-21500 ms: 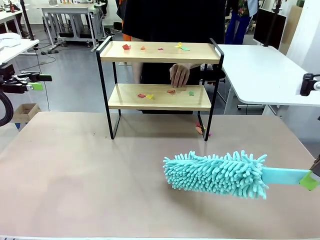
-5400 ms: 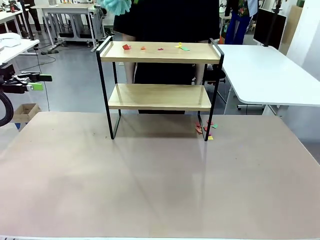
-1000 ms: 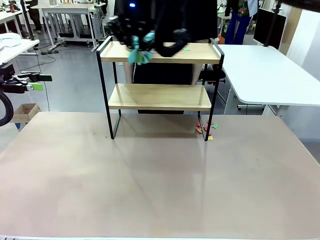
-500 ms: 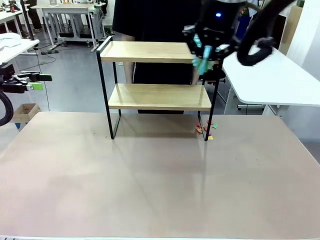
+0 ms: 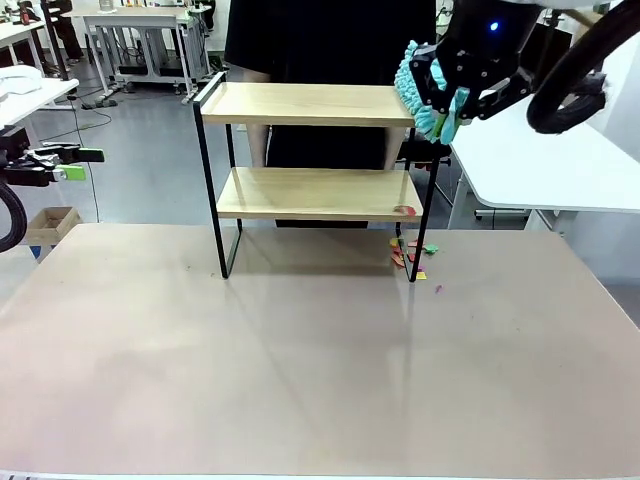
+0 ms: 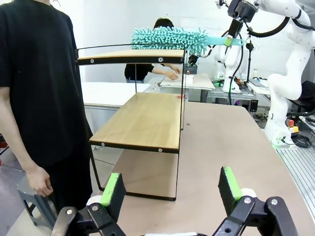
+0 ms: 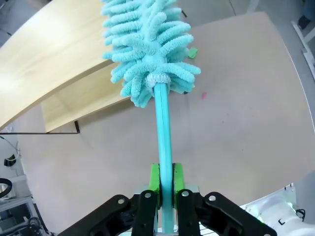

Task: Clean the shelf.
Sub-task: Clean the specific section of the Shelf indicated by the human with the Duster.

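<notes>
At the far side of the tan table (image 5: 300, 380), the shelf (image 5: 315, 105) stands upright on its 4 black legs, 2 light wood boards one above the other, w/ a person in black (image 5: 320, 40) standing just behind it. The right gripper (image 7: 166, 179), reaching in high from the right, is clamped tight on the flat teal handle (image 7: 162, 128) of a fluffy teal duster (image 5: 415, 90), green pads pressed to both sides of the handle. The duster's head sits at the right end of the top board, by the right-hand frame post and at about board height; the left wrist view shows it stretched along that end just over the frame rail, but whether it touches the wood can't be told. 1 reddish scrap (image 5: 405, 210) lies at the right end of the lower board. A small scatter of coloured paper scraps (image 5: 410, 255), red, green and yellow, lies on the table around the shelf's front right leg, w/ 1 pink bit (image 5: 437, 289) a little nearer the camera. The left gripper (image 6: 171, 189) hangs off the table's left side, well apart from the shelf, jaws spread wide w/ nothing between them. A white table (image 5: 540, 150) stands beyond, to the right.
</notes>
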### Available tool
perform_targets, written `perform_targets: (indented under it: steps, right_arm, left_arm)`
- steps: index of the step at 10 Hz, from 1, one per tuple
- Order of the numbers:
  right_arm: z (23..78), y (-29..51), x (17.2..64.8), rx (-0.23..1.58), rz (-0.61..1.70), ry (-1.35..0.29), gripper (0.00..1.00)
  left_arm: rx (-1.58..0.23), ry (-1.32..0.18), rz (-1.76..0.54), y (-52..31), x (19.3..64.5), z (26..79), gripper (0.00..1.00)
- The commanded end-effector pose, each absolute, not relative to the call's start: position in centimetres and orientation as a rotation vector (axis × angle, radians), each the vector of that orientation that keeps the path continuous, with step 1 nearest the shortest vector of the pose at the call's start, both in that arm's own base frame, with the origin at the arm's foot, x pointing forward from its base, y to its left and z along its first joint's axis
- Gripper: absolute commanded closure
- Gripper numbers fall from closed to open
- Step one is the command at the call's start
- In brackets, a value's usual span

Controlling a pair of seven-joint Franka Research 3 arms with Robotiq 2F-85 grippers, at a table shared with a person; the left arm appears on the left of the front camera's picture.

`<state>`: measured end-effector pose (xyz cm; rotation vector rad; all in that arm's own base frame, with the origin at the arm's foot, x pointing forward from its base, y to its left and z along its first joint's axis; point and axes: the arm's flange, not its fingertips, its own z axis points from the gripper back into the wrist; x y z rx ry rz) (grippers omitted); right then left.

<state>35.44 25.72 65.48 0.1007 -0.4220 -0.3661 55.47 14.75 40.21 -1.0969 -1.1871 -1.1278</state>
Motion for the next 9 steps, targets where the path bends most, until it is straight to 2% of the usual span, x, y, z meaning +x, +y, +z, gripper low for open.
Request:
perform_targets:
  steps: [1, 3, 5, 9]
  right_arm:
    - [65.2, 25.4, 36.1, 0.098, -0.395, -0.396, 0.87]
    - [65.1, 25.9, 35.6, 0.094, -0.366, -0.418, 0.87]
    - [66.9, 24.4, 34.5, 0.234, -0.239, -0.477, 0.87]
    - [69.2, 21.1, 32.6, 0.43, 0.063, -0.477, 0.87]
  left_arm:
    - [-1.095, -1.193, -1.127, 14.7, 55.2, 40.5, 0.0]
    - [-1.095, -1.193, -1.127, 14.7, 55.2, 40.5, 0.0]
    - [-1.095, -1.193, -1.127, 14.7, 55.2, 40.5, 0.0]
    - [-1.095, -1.193, -1.127, 14.7, 55.2, 40.5, 0.0]
